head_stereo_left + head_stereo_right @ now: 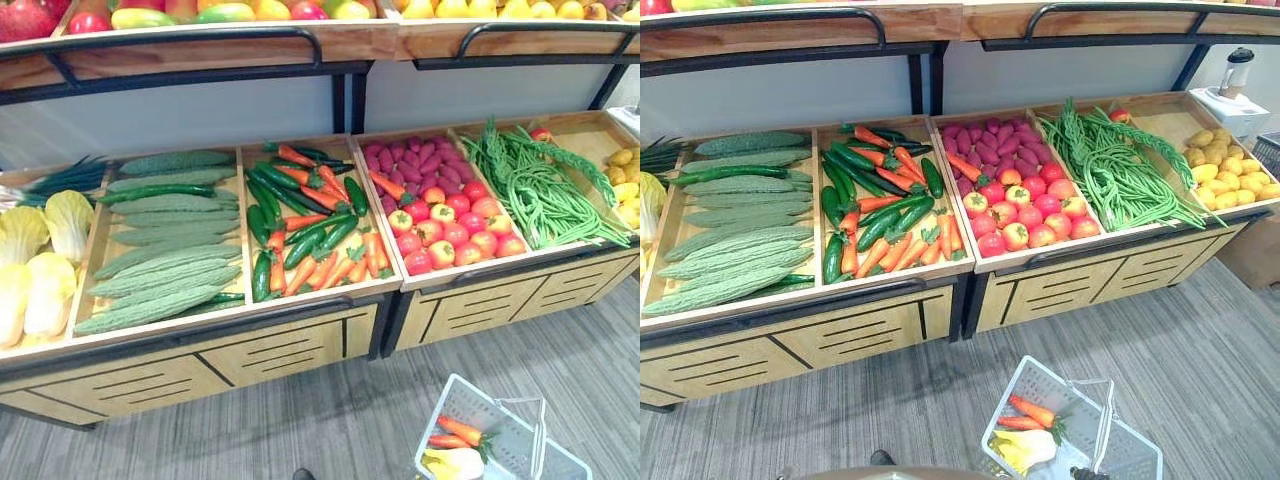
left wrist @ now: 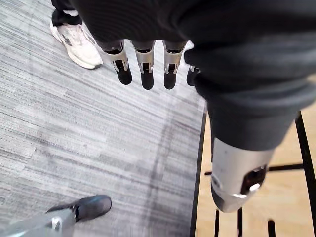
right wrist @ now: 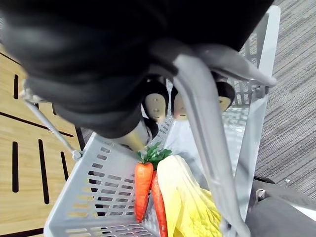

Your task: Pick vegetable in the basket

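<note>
You see R hand (image 3: pixel 156 102) clenched on grey handle (image 3: pixel 207 143) of white slotted plastic basket (image 3: pixel 98 182); orange carrots (image 3: pixel 143 185) + pale yellow cabbage (image 3: pixel 187 202) inside. L hand (image 2: pixel 143 61) relaxed, fingers straight, over grey carpet floor (image 2: pixel 74 138).

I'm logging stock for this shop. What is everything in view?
wooden stand: one, light wood, across the back
cabbages: several, yellow-white, far-left bin
bitter gourds: many, pale green, second bin
cucumbers: many, dark green, third bin
loose carrots: many, orange, same bin
tubers: many, purplish red, fourth bin, back
tomatoes: many, red, fourth bin, front
long beans: heap, green, fifth bin
basket: one, light grey, before the stand
basket carrots: two, orange, in the basket
basket cabbage: one, yellow, in the basket
shoe: one, white, a person's, on the floor
left hand: one, silver, open above the floor
right hand: one, dark-covered, curled round the basket's handle
</note>
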Available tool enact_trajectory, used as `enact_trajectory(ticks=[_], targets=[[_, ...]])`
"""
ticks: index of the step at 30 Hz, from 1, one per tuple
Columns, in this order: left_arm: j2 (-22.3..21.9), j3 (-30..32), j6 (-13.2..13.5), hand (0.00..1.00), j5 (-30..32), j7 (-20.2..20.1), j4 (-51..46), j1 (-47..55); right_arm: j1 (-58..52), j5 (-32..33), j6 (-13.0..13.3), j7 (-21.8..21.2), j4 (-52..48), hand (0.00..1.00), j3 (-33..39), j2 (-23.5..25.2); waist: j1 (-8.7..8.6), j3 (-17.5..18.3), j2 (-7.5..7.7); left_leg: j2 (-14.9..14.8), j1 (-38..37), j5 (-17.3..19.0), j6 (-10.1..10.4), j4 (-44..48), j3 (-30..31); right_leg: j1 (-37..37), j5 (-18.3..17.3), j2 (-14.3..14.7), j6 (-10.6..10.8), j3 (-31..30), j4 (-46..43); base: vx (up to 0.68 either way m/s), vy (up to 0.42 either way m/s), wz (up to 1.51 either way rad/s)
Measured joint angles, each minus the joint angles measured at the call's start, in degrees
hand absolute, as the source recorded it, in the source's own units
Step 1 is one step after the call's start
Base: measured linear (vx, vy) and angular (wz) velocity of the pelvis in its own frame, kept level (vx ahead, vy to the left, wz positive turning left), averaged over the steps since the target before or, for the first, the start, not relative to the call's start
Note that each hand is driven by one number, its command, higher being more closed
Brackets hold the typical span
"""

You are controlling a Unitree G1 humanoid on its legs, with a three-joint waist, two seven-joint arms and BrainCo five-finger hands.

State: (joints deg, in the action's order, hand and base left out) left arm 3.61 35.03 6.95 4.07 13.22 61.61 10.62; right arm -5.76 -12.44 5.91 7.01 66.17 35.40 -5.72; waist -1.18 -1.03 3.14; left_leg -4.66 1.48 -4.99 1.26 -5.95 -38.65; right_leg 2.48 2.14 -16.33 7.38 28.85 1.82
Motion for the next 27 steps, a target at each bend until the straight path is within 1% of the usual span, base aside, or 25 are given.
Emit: enact_trajectory(ticks=[1,4,5,7,9,10,11,12,13,15,16,17,18,19,20,21,22,23,24,25,26,27], targets=[[-0.2,-1.9,0.0,0.0,1.3,-0.8,0.0,-0.2,-0.1,0.0,0.0,0.0,0.1,1.0,-0.1,0.0,0.0,0.0,0.03,0.0,-0.1,0.0,0.0,0.0,-0.1,0.0,-0.1,0.0,0.0,-0.1,0.0,0.0,-0.023,-0.04],[-0.3,-5.8,0.0,0.0,1.4,-2.5,0.1,-0.2,-0.1,0.3,0.0,0.0,0.1,1.0,-0.7,0.0,0.0,0.0,0.06,0.0,-0.7,0.3,0.2,0.0,-0.6,0.1,-0.3,0.0,0.0,-0.7,-0.1,0.0,-0.027,-0.1],[-0.3,-7.3,0.0,0.0,1.4,-2.8,0.1,-0.3,-0.1,1.4,-0.1,0.0,0.1,1.0,-1.0,0.1,0.0,0.0,0.07,0.0,-0.8,0.4,0.3,0.0,-0.9,0.1,-0.3,0.0,-0.1,-1.0,-0.1,0.01,-0.025,-0.11],[-0.3,-9.5,0.1,0.0,1.4,-3.4,0.1,-0.3,-0.1,1.5,-0.2,0.0,0.1,1.0,-1.0,0.1,0.0,0.0,0.07,0.0,-1.1,0.6,0.4,0.0,-1.2,0.1,-0.5,0.0,-0.3,-1.2,-0.3,0.02,-0.028,-0.09],[-0.1,-11.1,0.1,0.0,1.4,-3.8,0.1,-0.3,-0.1,1.8,-0.3,0.0,0.1,1.0,-0.9,0.1,0.01,-0.1,0.19,0.0,-1.9,1.0,0.5,0.1,-1.6,0.0,-1.4,-0.3,-0.6,-1.7,-1.7,0.02,-0.021,-0.12],[0.1,-11.8,0.1,0.0,1.4,-3.9,0.1,-0.3,-0.1,1.9,-0.3,0.0,0.1,1.0,-0.9,0.1,-0.01,-0.3,0.45,0.0,-2.4,1.3,0.6,0.4,-1.8,-0.1,-2.1,-0.5,-0.9,-2.1,-2.7,0.05,-0.013,-0.15],[0.3,-13.1,0.1,0.0,1.4,-4.2,0.1,-0.5,-0.1,2.5,-0.3,0.0,0.0,1.0,0.2,0.1,-0.08,-0.5,0.56,0.0,-3.2,2.0,0.4,0.4,-2.4,-0.9,-3.3,-1.2,-1.9,-2.7,-5.5,0.05,-0.01,-0.17],[0.4,-13.6,0.1,0.0,1.4,-4.3,0.1,-0.9,-0.1,2.7,-0.2,0.0,-0.1,1.0,0.4,0.2,-0.09,-0.7,0.47,0.0,-3.6,2.3,0.5,0.4,-2.8,-1.4,-3.8,-1.5,-2.7,-3.0,-6.8,0.06,-0.015,-0.27],[0.6,-14.8,0.1,0.0,1.4,-4.5,0.2,-1.1,-0.1,3.8,0.0,0.0,-0.3,1.0,0.7,0.2,-0.3,-0.8,0.25,-0.3,-4.1,2.7,0.7,0.4,-3.6,-2.8,-3.8,-2.1,-2.9,-4.3,-9.7,0.04,-0.01,-0.37],[1.2,-16.5,0.0,0.0,1.8,-4.5,1.3,-2.1,-0.1,4.1,0.5,0.0,-0.6,1.0,0.2,0.3,-0.37,-1.0,-0.42,-1.2,-4.5,3.4,0.8,0.8,-5.5,-6.1,-1.5,-1.8,-3.3,-7.3,-13.5,0.03,-0.003,-0.62],[1.3,-16.9,0.1,0.0,2.1,-4.4,1.3,-2.7,-0.1,4.1,0.8,0.0,-1.4,1.0,-0.7,0.4,-0.45,-1.6,-1.37,-3.1,-4.4,4.3,1.4,2.4,-7.7,-8.4,2.2,-0.5,-3.5,-9.2,-15.0,0.03,0.025,-0.78],[1.3,-17.0,0.1,0.0,2.6,-4.3,1.3,-3.0,-0.1,4.4,1.0,0.0,-2.2,1.0,-1.0,0.5,-0.54,-2.0,-1.88,-3.7,-4.6,4.7,1.6,2.9,-8.8,-9.1,4.1,0.3,-4.2,-9.2,-15.1,0.03,0.041,-1.08],[1.4,-17.1,0.1,0.0,3.7,-4.3,1.2,-3.5,-0.1,5.0,1.4,0.0,-2.6,1.0,-2.3,0.6,-0.89,-2.4,-2.19,-4.8,-4.8,5.5,1.5,3.6,-11.3,-10.5,7.7,1.0,-5.3,-7.2,-14.7,0.02,0.046,-1.02],[1.5,-17.2,0.1,0.0,4.0,-4.3,1.0,-3.9,0.1,6.0,2.0,0.0,-2.7,1.0,-3.5,0.6,-1.62,-2.9,-2.3,-5.0,-5.1,6.0,1.3,3.9,-13.2,-10.8,10.4,1.4,-6.0,-4.5,-12.9,-0.01,0.022,-1.6],[1.3,-17.2,0.4,0.0,4.1,-4.3,0.6,-4.0,2.0,6.2,2.1,0.0,-2.3,1.0,-5.5,0.4,-1.78,-4.8,-3.06,-5.8,-6.3,7.0,-0.9,3.8,-19.0,-10.3,10.2,1.3,-7.7,2.0,-12.1,-0.05,0.015,-1.41],[1.3,-17.0,0.4,0.0,4.3,-4.3,0.3,-4.2,2.9,6.2,1.9,0.0,-2.2,1.0,-6.2,0.4,-1.97,-5.6,-2.32,-5.8,-7.0,7.5,-1.3,4.4,-21.2,-10.8,6.3,-0.2,-9.4,5.8,-17.3,-0.08,0.028,-1.61],[1.3,-16.9,0.4,0.0,5.3,-4.3,0.1,-4.5,3.7,6.2,1.5,0.0,-2.2,1.0,-6.1,0.2,-2.56,-6.6,-2.04,-6.0,-8.0,8.5,-1.4,5.7,-24.3,-11.2,0.2,-2.3,-10.8,11.7,-26.6,-0.06,0.044,-1.18],[1.2,-17.2,0.4,0.0,5.7,-4.4,-0.1,-4.6,3.9,6.2,1.1,0.0,-1.9,1.0,-6.1,0.0,-2.64,-6.7,-2.08,-6.6,-8.4,9.1,-1.2,6.7,-26.4,-10.6,-2.1,-2.8,-10.5,14.6,-30.8,-0.01,0.042,-1.12],[1.2,-17.4,0.4,0.0,5.7,-4.5,-0.1,-4.6,4.0,6.2,1.0,0.0,-1.6,1.0,-6.2,0.0,-2.7,-6.8,-2.16,-6.9,-8.7,9.3,-1.2,7.3,-27.8,-9.8,-3.0,-2.8,-10.4,15.9,-32.3,0.07,0.021,-1.1],[1.1,-17.6,0.4,0.0,5.7,-4.5,-0.1,-4.7,4.1,6.1,1.2,0.0,-1.1,1.0,-6.7,0.0,-2.9,-6.8,-2.17,-7.1,-9.3,9.5,-1.3,7.8,-30.8,-8.3,-4.6,-2.8,-10.1,17.5,-33.7,0.1,-0.011,-1.34],[1.0,-17.6,0.4,0.0,5.6,-4.6,-0.1,-5.0,4.8,6.1,1.1,0.0,-0.4,1.0,-6.7,0.0,-3.06,-6.8,-2.09,-7.5,-10.1,9.7,-1.2,8.5,-34.6,-7.0,-5.8,-2.8,-9.6,18.4,-33.6,0.08,-0.018,-1.44],[1.1,-17.5,0.4,0.0,5.6,-4.6,0.0,-5.0,5.1,6.1,1.1,0.0,0.0,1.0,-6.7,0.0,-3.02,-6.8,-2.07,-7.6,-10.5,9.8,-1.2,8.8,-36.4,-6.6,-6.3,-2.7,-9.3,18.5,-33.0,0.07,-0.076,-1.65]])
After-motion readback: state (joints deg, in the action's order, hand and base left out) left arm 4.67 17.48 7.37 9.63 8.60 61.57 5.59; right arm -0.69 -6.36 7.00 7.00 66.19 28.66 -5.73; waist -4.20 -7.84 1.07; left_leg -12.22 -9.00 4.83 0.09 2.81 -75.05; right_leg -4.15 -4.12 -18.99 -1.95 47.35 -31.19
